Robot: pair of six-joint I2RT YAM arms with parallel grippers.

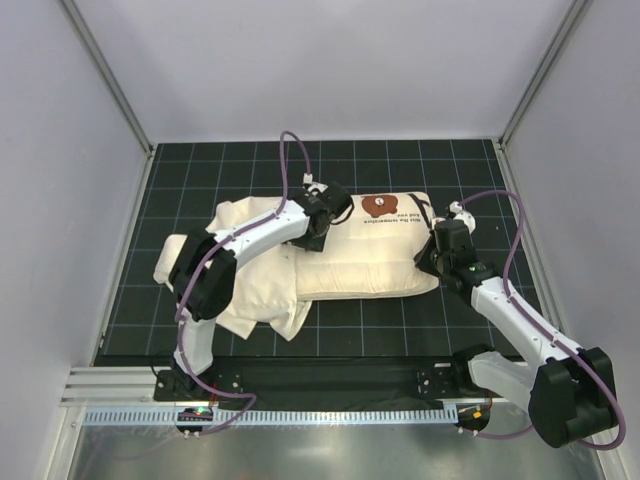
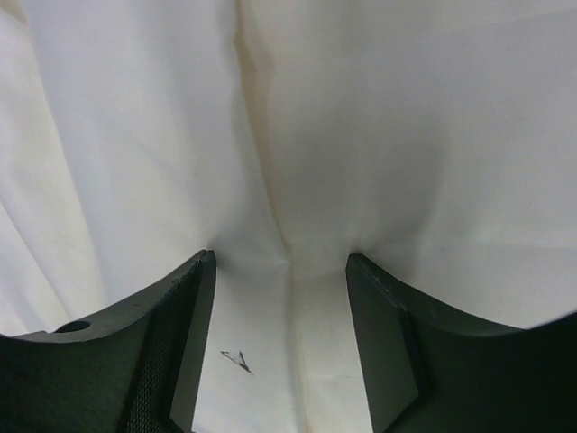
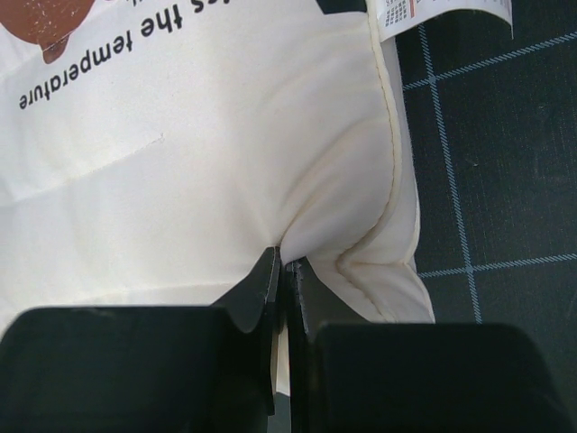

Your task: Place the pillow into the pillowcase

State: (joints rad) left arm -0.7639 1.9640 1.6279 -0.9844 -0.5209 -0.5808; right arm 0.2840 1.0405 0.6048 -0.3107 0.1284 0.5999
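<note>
The pillow (image 1: 370, 255) lies left-to-right. My right fingers (image 3: 257, 307) are pinched tight on its right-end seam. The pillowcase (image 1: 250, 290) bunches leftward, where my left fingers (image 2: 185, 343) press down spread apart, gripping nothing.

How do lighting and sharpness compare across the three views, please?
Top external: even light, sharp throughout. Left wrist: bright, nearly washed out, folds faint around the left gripper. Right wrist: print and seam on the pillow crisp; the right gripper is dark, featureless.
</note>
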